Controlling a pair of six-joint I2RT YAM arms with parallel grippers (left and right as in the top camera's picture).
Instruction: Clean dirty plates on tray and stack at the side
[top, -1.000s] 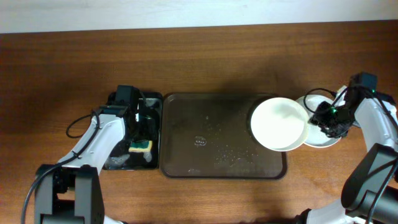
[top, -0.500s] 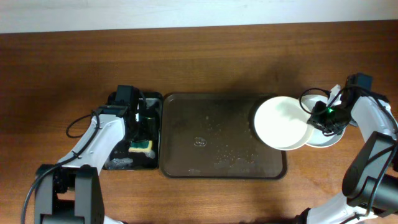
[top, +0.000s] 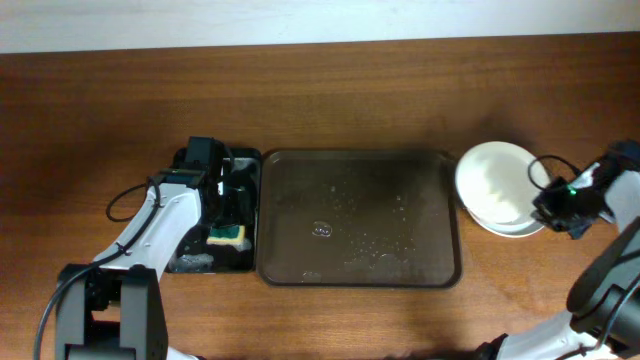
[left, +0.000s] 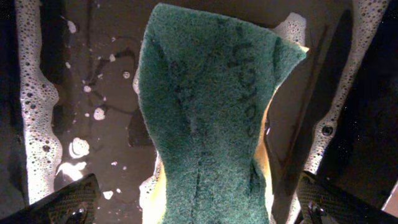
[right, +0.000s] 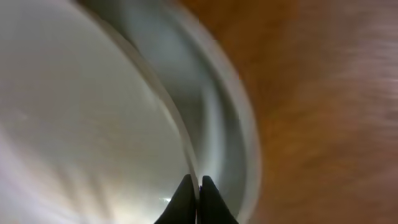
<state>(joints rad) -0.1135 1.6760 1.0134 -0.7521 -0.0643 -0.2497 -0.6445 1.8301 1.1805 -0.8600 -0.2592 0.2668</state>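
Observation:
The dark brown tray (top: 300, 170) lies at mid-table, holding only foam specks and water drops. The plates are stacked on the table to its right. The top white plate (top: 490, 180) rests on another pale plate (top: 522, 229). My right gripper (top: 547, 203) is shut on the top plate's right rim, and the right wrist view shows its fingers (right: 199, 190) pinching that rim (right: 93, 124). My left gripper (top: 224, 205) is open over the green-yellow sponge (top: 226, 235). The left wrist view shows its fingertips (left: 199, 202) wide apart on either side of the sponge (left: 211, 112).
The sponge lies in a narrow black tray (top: 190, 262) of soapy water just left of the brown tray. Foam lines its sides (left: 37, 112). Bare wooden table (top: 330, 100) lies behind both trays, and a pale wall runs along the far edge.
My right gripper has carried the white plate from over the tray's right end rightward onto the stack at the side. The left arm has not moved.

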